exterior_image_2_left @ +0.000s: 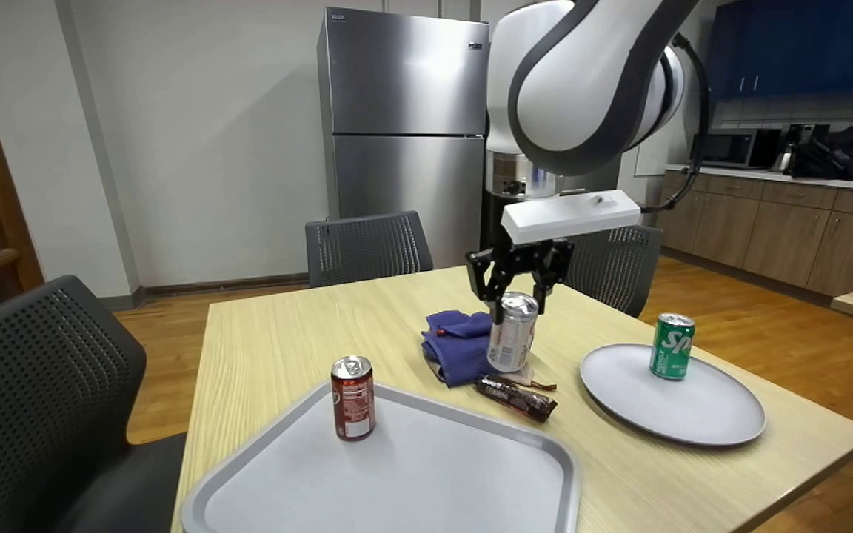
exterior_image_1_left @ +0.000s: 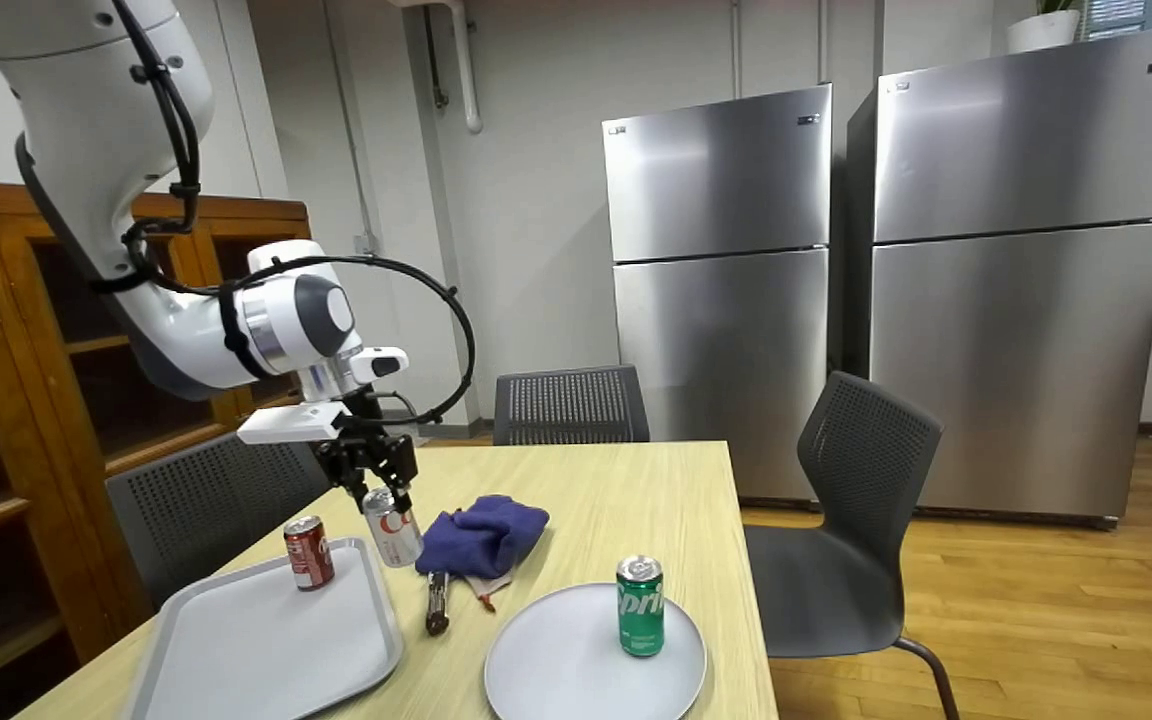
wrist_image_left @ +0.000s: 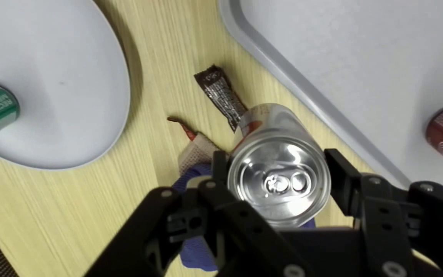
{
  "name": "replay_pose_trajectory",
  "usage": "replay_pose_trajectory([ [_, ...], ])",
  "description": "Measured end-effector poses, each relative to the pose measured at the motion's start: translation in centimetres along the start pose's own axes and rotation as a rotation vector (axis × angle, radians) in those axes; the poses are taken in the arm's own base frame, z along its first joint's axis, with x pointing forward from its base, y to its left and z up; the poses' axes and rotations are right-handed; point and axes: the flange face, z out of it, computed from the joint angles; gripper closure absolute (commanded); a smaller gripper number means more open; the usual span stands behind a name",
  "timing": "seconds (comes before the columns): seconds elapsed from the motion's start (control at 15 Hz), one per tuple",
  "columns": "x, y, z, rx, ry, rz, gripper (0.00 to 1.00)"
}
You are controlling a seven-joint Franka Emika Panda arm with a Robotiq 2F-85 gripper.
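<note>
"Steel refrigerators (exterior_image_1_left: 721, 330) stand beyond my wooden table (exterior_image_1_left: 636, 510). Where's the silver soda can (exterior_image_2_left: 512, 339)?"

"My tool (exterior_image_2_left: 519, 305) has it pinched near the top, slightly tilted and, I judge, raised off the table, close by the purple towel (exterior_image_2_left: 458, 352) and the brown-wrapped snack bar (exterior_image_2_left: 517, 398)."

"What worries you?"

"Slippage. I have smooth metal held only high up, so a jerk might swing or drop it. Travelling low, its base could catch the rim of the gray tray (exterior_image_2_left: 397, 481) or topple the dark red soda can (exterior_image_2_left: 353, 400) standing there."

"And the Sprite can (exterior_image_2_left: 671, 346)?"

"Well apart, upright on the round plate (exterior_image_2_left: 708, 414)."
</note>
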Motion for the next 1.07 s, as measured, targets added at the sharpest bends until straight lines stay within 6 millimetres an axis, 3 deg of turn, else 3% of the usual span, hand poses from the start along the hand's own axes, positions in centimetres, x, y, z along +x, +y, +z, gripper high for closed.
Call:
replay_pose_trajectory([
  [0.53,0.0,-8.7,0.2,0.01,-0.029,-0.148,0.61],
  [0.8,-0.5,-10.9,1.0,-0.011,-0.077,-0.188,0.61],
  [1.07,-0.7,-11.7,2.3,-0.032,-0.123,-0.208,0.61],
])
